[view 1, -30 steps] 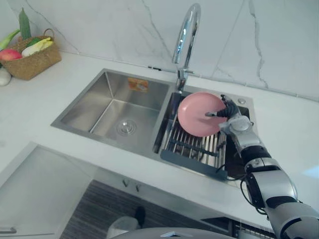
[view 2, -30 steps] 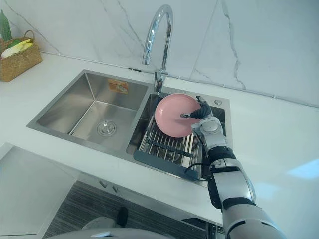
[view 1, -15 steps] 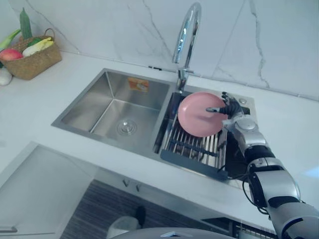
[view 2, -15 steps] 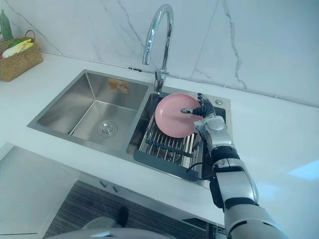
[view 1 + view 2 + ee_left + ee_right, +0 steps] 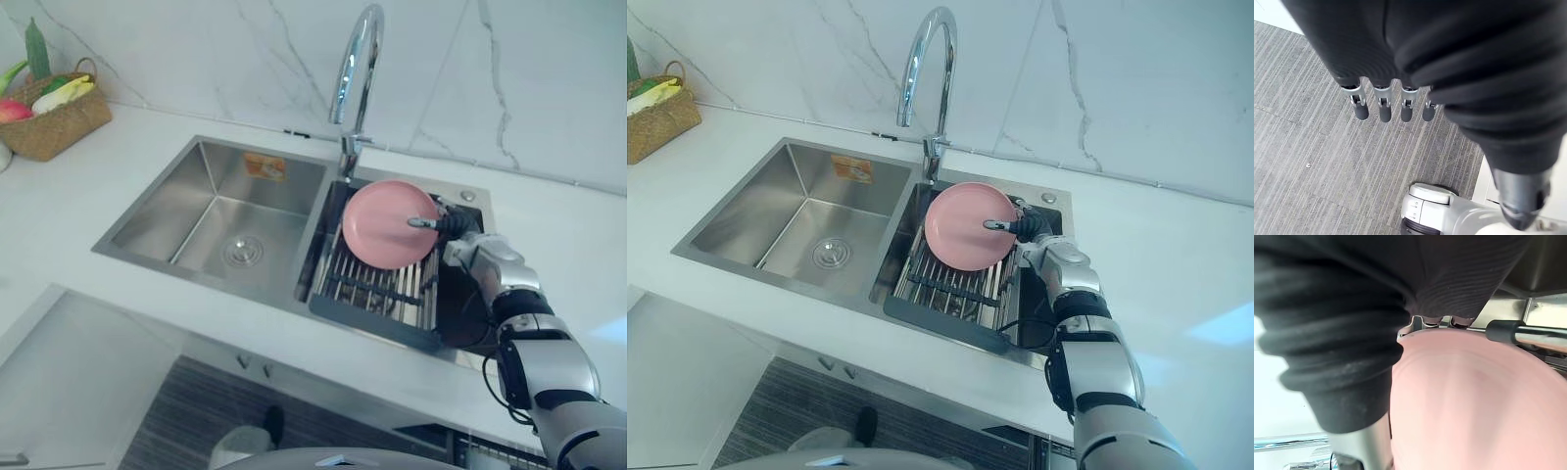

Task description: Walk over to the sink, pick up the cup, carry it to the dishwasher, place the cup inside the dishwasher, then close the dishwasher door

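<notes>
No cup shows; a round pink plate (image 5: 387, 223) stands on edge over the dish rack (image 5: 377, 294) in the sink's right basin. My right hand (image 5: 458, 227) is open around the plate's right rim, with the thumb (image 5: 1528, 333) across the front face and the fingers behind the edge. From the right wrist, the plate (image 5: 1474, 406) lies directly under the hand's dark cover. My left hand (image 5: 1381, 105) hangs over the grey striped floor with straight fingers and holds nothing.
A tall chrome tap (image 5: 353, 69) rises just behind the plate. The left basin (image 5: 225, 215) holds only its drain. A wicker basket (image 5: 54, 108) of vegetables sits far left on the white counter. A marble wall backs the counter.
The whole view has shifted a little, so the camera moved. The right hand stays open at the plate's rim at the same spot over the rack; its wrist has turned clearly.
</notes>
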Tool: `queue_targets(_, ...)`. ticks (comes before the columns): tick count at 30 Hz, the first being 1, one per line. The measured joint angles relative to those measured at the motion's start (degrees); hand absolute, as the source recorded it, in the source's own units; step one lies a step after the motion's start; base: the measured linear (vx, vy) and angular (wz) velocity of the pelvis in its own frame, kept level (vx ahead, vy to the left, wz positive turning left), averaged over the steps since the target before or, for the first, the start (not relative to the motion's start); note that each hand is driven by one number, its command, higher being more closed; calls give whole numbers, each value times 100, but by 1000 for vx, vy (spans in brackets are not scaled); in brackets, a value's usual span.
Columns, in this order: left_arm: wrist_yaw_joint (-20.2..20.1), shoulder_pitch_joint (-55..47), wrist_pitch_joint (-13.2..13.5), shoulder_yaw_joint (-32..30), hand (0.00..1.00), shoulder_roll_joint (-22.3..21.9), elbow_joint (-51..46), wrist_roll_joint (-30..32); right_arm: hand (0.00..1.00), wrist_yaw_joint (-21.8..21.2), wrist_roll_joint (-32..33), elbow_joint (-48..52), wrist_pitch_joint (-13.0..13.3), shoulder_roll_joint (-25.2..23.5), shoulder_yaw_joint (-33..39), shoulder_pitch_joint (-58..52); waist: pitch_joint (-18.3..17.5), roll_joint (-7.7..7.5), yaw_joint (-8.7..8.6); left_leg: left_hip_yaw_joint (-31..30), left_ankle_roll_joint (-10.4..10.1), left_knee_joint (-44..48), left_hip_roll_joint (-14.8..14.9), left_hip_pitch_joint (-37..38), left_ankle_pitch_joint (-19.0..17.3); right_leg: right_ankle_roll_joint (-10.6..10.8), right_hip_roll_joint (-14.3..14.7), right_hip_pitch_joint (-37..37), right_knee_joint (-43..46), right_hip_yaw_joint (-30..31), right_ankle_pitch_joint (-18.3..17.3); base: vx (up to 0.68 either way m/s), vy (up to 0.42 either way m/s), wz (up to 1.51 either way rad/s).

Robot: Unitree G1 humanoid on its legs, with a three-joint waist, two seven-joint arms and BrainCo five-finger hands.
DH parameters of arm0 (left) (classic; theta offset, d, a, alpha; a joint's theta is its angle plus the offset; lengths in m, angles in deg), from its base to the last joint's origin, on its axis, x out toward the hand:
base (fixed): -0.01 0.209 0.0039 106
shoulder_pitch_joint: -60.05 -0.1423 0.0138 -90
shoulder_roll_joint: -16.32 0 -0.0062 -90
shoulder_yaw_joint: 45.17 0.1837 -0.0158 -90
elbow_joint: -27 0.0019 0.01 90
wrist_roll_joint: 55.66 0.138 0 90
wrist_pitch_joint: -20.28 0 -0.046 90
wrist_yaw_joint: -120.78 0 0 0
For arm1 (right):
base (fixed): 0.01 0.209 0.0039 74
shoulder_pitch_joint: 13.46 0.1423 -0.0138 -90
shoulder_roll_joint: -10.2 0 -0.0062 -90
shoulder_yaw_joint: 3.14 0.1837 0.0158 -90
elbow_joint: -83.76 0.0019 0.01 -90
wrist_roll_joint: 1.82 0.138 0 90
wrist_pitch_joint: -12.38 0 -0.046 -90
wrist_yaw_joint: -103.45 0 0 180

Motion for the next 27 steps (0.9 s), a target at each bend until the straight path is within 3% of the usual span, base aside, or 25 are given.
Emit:
queue_targets(8, 11, 1, 4, 170, 0, 61, 3, 1, 0, -603, 1, -5, -287, 199, 46, 0, 15, -41, -4, 9, -6, -1, 13, 14, 0, -15, 4, 2, 13, 4, -9, 0, 0, 0)
queue_targets(14, 29, 0, 40, 210, 0, 94, 12, 3, 0, -664, 271, -142, -395, 220, 46, 0, -11, -87, 14, 9, -21, -1, 29, 18, 7, -27, 14, 3, 24, 3, -18, 0, 0, 0)
queue_targets(20, 34, -1, 60, 207, 0, 119, 23, 3, 0, -744, 938, -160, -716, 219, 100, -56, -40, -138, 2, 9, -35, -1, 40, 23, 15, -28, 20, 1, 38, 8, -22, 0, 0, 0)
queue_targets(27, 51, -1, 155, 203, 0, 140, 72, 8, 0, -931, 1008, -157, -725, 219, 212, -195, -78, -187, -3, 17, -84, -1, 57, 17, -16, -23, 30, -11, 51, 17, -34, 0, 0, 0)
